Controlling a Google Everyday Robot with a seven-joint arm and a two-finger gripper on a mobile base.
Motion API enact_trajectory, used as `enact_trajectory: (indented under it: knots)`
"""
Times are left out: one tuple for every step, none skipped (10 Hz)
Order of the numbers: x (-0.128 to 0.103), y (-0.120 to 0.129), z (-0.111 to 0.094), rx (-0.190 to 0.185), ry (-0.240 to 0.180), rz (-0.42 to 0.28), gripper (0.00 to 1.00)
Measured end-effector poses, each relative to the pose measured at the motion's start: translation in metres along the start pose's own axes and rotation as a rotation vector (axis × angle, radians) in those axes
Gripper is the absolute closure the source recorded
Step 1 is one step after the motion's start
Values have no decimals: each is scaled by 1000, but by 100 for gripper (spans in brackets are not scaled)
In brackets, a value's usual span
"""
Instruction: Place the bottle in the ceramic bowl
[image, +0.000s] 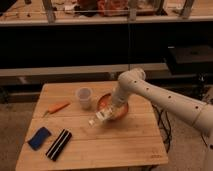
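Observation:
The bottle (99, 118) is small, whitish and partly clear. It hangs tilted just off the front-left rim of the orange-brown ceramic bowl (121, 112), a little above the table. My gripper (108, 113) reaches down from the white arm (150, 92) over the bowl and is shut on the bottle's upper end. The arm hides much of the bowl's inside.
A translucent plastic cup (84, 97) stands just left of the bowl. An orange stick-like object (58, 107) lies further left. A blue sponge (39, 138) and a black striped block (58, 144) lie at the front left of the wooden table (115, 145). Dark shelving stands behind.

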Motion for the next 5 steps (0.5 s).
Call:
enact_trajectory:
  knots:
    - [3,-4,-1,8,-6,10,99]
    - [6,-8,-2,16,-14,21,99]
    - [8,-10,-2,21,-19,27,99]
    - [8,-11,-2,23,-24,30,99]
    - [12,-12,-4,24,-34,36,99]
